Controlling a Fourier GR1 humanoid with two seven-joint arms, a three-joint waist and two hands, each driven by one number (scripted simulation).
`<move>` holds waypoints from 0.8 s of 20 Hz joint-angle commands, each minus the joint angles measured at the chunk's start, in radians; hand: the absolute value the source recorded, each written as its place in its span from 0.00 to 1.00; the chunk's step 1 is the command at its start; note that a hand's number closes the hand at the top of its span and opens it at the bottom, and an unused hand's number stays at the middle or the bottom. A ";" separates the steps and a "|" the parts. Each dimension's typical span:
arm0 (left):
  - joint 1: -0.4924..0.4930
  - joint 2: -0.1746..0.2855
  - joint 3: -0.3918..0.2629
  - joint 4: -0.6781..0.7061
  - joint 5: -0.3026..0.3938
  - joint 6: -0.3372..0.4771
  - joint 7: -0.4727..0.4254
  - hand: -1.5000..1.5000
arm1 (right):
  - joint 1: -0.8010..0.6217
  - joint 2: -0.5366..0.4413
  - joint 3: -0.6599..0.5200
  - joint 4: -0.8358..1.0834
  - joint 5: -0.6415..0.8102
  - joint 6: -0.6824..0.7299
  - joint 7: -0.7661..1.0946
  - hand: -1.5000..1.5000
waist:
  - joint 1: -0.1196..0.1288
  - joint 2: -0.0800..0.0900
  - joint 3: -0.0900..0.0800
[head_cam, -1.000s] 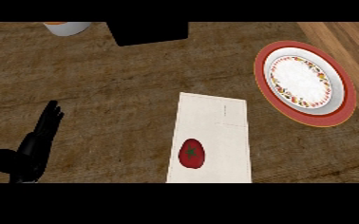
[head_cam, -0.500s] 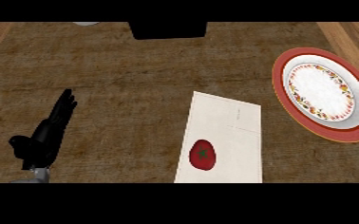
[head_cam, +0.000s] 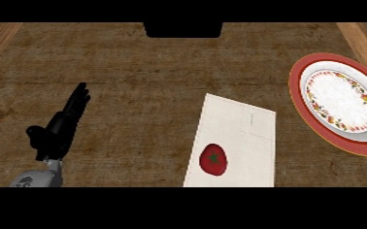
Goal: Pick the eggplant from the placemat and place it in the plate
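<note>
Nearest, a round red vegetable (head_cam: pixel 213 159), more like a tomato than the eggplant the task names, lies untouched on the near end of the pale placemat (head_cam: pixel 240 121). The left hand (head_cam: pixel 61 128) is well apart at the left, fingers straight and holding nothing, apparently resting; the right hand is out of sight. Farther right sits the red-rimmed plate (head_cam: pixel 297 87), so I judge the pick not yet begun.

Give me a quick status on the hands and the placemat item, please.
Left hand open, resting at left; right hand not in view. Red tomato-like item on placemat, untouched. Nothing between it and plate.
</note>
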 commanded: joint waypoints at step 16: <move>0.026 -0.040 0.021 -0.009 -0.047 -0.011 -0.028 0.50 | -0.487 0.418 0.174 0.343 0.269 -0.117 0.226 0.00 | 0.006 0.000 0.001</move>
